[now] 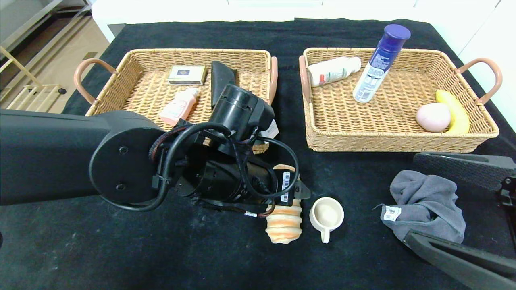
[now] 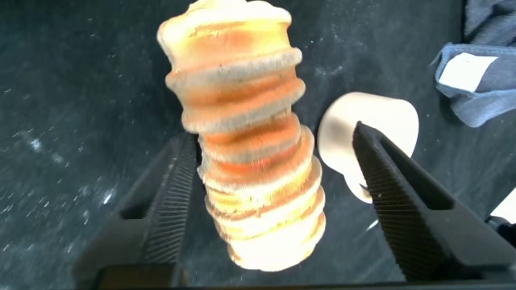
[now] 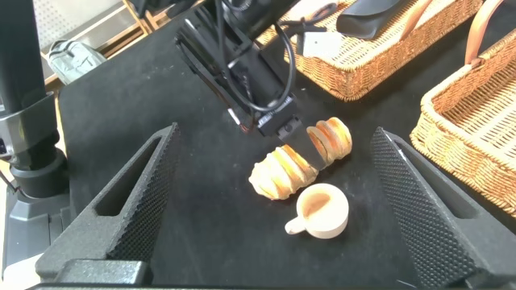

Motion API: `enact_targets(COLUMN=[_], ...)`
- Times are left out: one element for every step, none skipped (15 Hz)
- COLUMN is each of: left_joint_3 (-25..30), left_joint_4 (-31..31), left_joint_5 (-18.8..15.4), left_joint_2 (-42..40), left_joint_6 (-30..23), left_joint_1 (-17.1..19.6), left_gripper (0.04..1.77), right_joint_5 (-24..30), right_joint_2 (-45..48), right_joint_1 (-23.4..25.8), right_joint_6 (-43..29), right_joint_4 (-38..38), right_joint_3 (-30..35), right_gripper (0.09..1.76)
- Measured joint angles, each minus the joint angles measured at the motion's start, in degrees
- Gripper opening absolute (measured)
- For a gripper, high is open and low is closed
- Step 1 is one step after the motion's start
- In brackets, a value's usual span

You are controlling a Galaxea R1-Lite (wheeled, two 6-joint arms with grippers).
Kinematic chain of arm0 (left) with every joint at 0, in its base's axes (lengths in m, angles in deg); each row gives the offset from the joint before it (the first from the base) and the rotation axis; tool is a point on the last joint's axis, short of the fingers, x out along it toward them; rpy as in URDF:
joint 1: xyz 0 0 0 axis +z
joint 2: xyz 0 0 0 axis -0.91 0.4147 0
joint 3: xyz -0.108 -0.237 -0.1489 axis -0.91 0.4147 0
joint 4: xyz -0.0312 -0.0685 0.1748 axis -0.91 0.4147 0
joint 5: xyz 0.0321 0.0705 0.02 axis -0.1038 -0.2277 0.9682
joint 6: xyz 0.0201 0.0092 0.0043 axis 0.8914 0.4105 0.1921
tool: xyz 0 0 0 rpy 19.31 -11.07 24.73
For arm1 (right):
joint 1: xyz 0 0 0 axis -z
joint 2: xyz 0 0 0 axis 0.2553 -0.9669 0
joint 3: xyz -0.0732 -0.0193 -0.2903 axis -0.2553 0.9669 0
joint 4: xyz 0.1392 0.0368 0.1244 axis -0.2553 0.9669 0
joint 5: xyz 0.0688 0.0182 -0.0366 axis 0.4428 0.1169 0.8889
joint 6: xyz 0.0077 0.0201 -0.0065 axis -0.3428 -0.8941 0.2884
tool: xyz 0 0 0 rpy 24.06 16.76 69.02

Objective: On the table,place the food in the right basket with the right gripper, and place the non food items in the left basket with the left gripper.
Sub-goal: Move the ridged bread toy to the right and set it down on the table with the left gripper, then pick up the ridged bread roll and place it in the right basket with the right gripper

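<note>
Bread roll (image 2: 246, 153) lying on the table just beside the cup (image 1: 326, 215), straddled by the wide-open left gripper (image 2: 274, 201); being food, it should be left for the open right gripper (image 3: 274, 209).

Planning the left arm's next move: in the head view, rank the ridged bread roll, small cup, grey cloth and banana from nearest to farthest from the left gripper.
1. Ridged bread roll: between the open left gripper's fingers.
2. Small cup: just beside the roll.
3. Grey cloth: farther toward the robot's right.
4. Banana: in the right basket.
</note>
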Motion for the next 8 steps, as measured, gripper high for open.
enact_targets(left_joint_3=[0.3, 0.73, 1.1, 1.57, 2.04, 2.56, 3.13, 3.74], left_joint_4=[0.0, 0.01, 0.06, 0.11, 0.15, 0.12, 0.12, 0.12], left_joint_5=[0.02, 0.04, 0.06, 0.06, 0.09, 0.13, 0.2, 0.24], left_joint_2=[-0.54, -1.3, -2.16, -3.16, -4.34, -5.44, -6.49, -7.58], left_joint_6=[0.06, 0.2, 0.37, 0.5, 0.56, 0.61, 0.65, 0.72], left_joint_1=[0.0, 0.0, 0.0, 0.0, 0.0, -0.02, -0.09, -0.09], left_gripper=[1.48, 1.51, 1.53, 1.56, 1.58, 1.59, 1.61, 1.62], right_joint_5=[0.0, -0.01, -0.01, -0.04, -0.04, -0.06, -0.04, -0.04], right_joint_2=[0.0, 0.0, 0.0, 0.02, 0.0, -0.09, -0.26, -0.41], right_joint_1=[0.0, 0.0, 0.0, 0.0, 0.0, 0.0, 0.0, 0.02], right_joint_6=[0.0, 0.02, 0.02, 0.02, 0.0, 0.02, 0.02, 0.02], right_joint_4=[0.0, -0.02, 0.0, 0.0, -0.02, 0.0, -0.02, 0.0], right_joint_3=[0.0, 0.0, 0.0, -0.06, -0.06, -0.06, 0.0, 0.05], right_gripper=[1.71, 1.71, 1.71, 1.71, 1.71, 1.71, 1.71, 1.71])
